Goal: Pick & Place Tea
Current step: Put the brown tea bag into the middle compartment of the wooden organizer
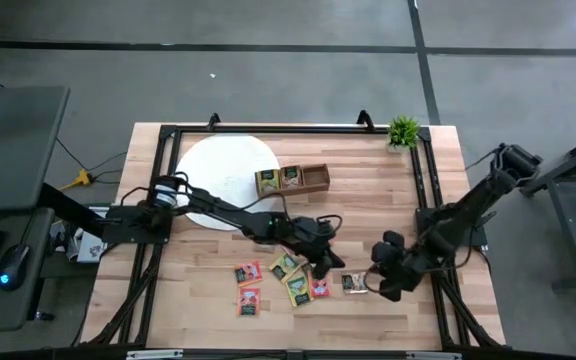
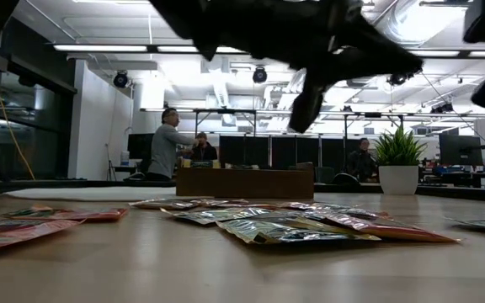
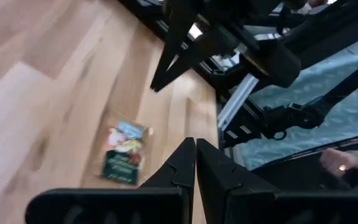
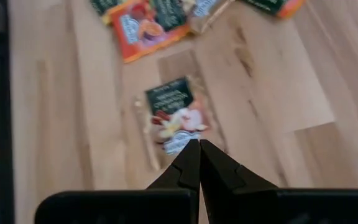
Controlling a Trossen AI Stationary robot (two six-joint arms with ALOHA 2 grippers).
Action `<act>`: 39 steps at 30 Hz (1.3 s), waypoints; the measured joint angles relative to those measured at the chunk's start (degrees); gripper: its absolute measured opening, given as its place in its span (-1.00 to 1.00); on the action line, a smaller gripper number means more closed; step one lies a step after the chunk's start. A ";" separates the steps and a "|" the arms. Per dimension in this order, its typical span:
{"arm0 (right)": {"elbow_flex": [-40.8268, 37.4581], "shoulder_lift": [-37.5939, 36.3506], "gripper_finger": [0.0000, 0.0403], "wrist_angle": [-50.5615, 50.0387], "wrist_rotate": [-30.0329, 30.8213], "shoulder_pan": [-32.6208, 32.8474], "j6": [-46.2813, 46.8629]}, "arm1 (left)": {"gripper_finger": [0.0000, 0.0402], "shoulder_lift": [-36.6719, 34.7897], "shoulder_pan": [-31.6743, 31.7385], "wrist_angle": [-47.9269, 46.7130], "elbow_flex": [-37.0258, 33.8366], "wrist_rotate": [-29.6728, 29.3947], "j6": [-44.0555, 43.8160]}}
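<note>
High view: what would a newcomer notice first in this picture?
First, the scattered tea packets near the front edge of the wooden table, with one lone packet lying apart to their right. Both dark arms reach toward them: the left claw hangs shut above the pile, and the right claw is shut beside the lone packet. Behind them stands a brown tray holding two packets.

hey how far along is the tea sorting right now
Early on. Done: two packets sit in the wooden tray, with one compartment empty. In hand: nothing; the left end effector and right end effector are both shut and empty, on either side of a lone tea packet. Left: that packet and the loose pile of tea packets on the table.
</note>
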 joint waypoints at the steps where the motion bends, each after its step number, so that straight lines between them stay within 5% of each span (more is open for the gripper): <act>1: 0.00 0.14 -1.00 0.76 1.00 0.97 0.74 | -0.94 0.63 -0.02 0.04 1.19 0.31 0.13; 9: 0.04 5.91 -1.00 4.64 4.45 5.81 5.64 | -0.94 6.44 0.07 -0.65 9.02 0.34 0.56; 21: 0.04 14.94 -1.00 13.09 3.09 6.48 7.13 | -0.94 6.54 -0.41 -9.89 9.66 -1.02 0.65; 39: 0.04 18.83 -1.00 13.37 3.29 6.48 12.44 | -0.94 6.52 -0.78 -15.30 9.66 -0.96 0.28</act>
